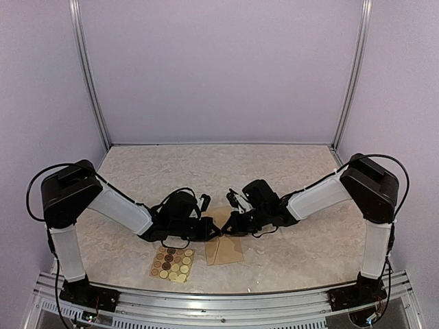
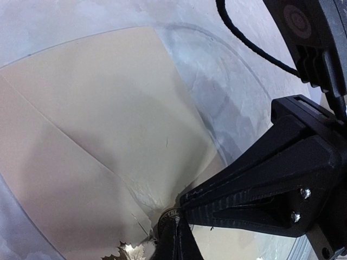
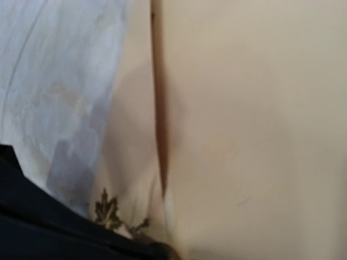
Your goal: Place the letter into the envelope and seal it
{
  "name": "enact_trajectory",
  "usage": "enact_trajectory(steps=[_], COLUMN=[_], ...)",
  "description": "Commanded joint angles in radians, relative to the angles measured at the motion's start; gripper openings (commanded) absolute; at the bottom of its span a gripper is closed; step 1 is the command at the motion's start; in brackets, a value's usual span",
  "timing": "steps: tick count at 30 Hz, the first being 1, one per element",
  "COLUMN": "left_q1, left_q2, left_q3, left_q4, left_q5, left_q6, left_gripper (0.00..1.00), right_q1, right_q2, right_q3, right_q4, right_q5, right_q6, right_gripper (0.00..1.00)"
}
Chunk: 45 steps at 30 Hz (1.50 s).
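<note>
- The two arms lean in from either side, bringing the left pincer (image 1: 211, 230) and the right pincer (image 1: 233, 223) close together over the pale speckled surface (image 1: 274, 164).
- Both hang low over the middle of a tan envelope (image 1: 225, 252).
- A sheet of round stickers (image 1: 173, 264) lies just left of the envelope, not touching it.

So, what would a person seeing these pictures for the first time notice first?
The left gripper and the right gripper, both shut, nearly meet nose to nose over the tan envelope at the middle of the table. A sheet of round stickers lies just left of the envelope. Close up, the right wrist view shows a small dark leaf ornament on pale paper.
</note>
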<state>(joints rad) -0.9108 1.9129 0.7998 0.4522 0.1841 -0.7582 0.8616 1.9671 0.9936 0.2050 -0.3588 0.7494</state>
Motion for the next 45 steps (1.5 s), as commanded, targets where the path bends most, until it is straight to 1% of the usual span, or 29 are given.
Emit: enact_trajectory(steps=[1, 12, 20, 24, 31, 34, 37, 41, 45], left_q1=[-0.006, -0.006, -0.01, -0.008, -0.001, 0.016, 0.028, 0.027, 0.024], left_q2=[0.023, 0.033, 0.047, -0.009, -0.193, -0.229, -0.216, -0.158, -0.123], left_q3=[-0.03, -0.034, -0.036, -0.044, -0.075, -0.093, -0.098, -0.09, -0.094], left_q4=[-0.009, 0.023, 0.085, 0.082, -0.012, -0.033, -0.043, -0.019, -0.003], left_q5=[0.004, 0.028, 0.076, 0.063, -0.031, -0.044, -0.032, -0.005, -0.019], left_q6=[-0.006, 0.0, 0.006, 0.012, 0.039, 0.043, 0.038, 0.023, 0.007], left_gripper=[0.0, 0.0, 0.0, 0.0, 0.0, 0.0, 0.0, 0.0, 0.0], right_q1=[-0.008, -0.008, -0.008, -0.007, -0.007, -0.006, -0.004, 0.007, 0.014], right_q2=[-0.028, -0.049, -0.109, -0.152, -0.206, -0.201, -0.184, -0.141, -0.131], right_q3=[-0.018, -0.023, -0.04, -0.043, -0.035, -0.026, -0.008, 0.022, 0.026], right_q4=[-0.063, -0.068, -0.074, -0.088, -0.113, -0.11, -0.105, -0.107, -0.094], right_q5=[0.034, 0.033, 0.042, 0.05, 0.045, 0.03, 0.006, -0.017, -0.02], right_q6=[-0.009, -0.009, -0.01, -0.021, -0.048, -0.057, -0.07, -0.077, -0.066], right_gripper=[0.0, 0.0, 0.0, 0.0, 0.01, 0.01, 0.0, 0.0, 0.0])
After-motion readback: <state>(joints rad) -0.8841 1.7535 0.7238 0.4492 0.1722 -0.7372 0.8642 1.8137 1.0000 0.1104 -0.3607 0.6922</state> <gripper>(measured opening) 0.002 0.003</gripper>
